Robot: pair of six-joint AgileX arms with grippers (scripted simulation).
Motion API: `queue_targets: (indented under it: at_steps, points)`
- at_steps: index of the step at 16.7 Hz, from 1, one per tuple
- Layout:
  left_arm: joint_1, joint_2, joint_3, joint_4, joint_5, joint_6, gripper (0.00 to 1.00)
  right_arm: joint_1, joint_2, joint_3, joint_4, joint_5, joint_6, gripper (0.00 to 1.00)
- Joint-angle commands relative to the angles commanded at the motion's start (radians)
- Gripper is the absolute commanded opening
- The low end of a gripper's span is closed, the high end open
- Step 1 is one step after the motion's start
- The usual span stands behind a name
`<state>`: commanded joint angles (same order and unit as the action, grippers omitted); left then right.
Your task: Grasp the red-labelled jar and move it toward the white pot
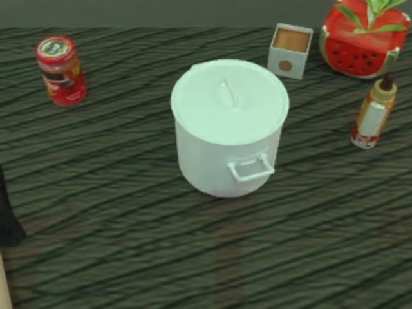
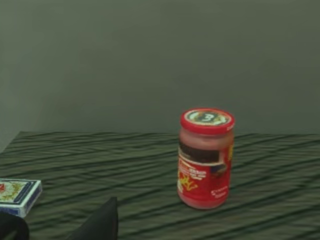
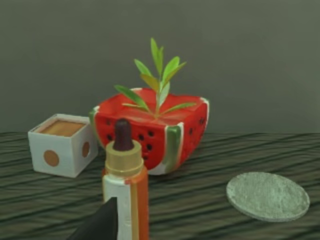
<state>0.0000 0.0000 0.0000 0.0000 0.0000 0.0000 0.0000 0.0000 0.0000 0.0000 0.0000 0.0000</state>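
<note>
Neither gripper's opening can be told: of the left gripper [image 2: 95, 225] only a dark fingertip is seen in the left wrist view, well short of the red-labelled jar [image 2: 205, 159], with a blue card box [image 2: 17, 196] beside it. That jar [image 1: 60, 70] is seen upright at the table's [image 1: 116, 244] far left, well apart from the white pot [image 1: 228, 125] at the centre. Beyond the right gripper [image 3: 97, 225], a yellow-capped sauce bottle [image 3: 125, 190], a watermelon-patterned planter [image 3: 155, 132], a small white box [image 3: 62, 145] and a grey disc [image 3: 267, 196] are shown.
</note>
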Motion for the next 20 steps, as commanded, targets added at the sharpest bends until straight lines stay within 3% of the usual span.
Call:
queue_targets:
  at_steps: [5,9,20]
  points:
    - [0.008,0.044,0.054,-0.022,-0.005,0.010,1.00,0.000,0.000,0.000,0.000,0.000,0.000,1.00]
    - [0.025,0.226,0.258,-0.114,-0.012,0.050,1.00,0.000,0.000,0.000,0.000,0.000,0.000,1.00]
    - [0.034,1.217,1.270,-0.633,0.036,0.249,1.00,0.000,0.000,0.000,0.000,0.000,0.000,1.00]
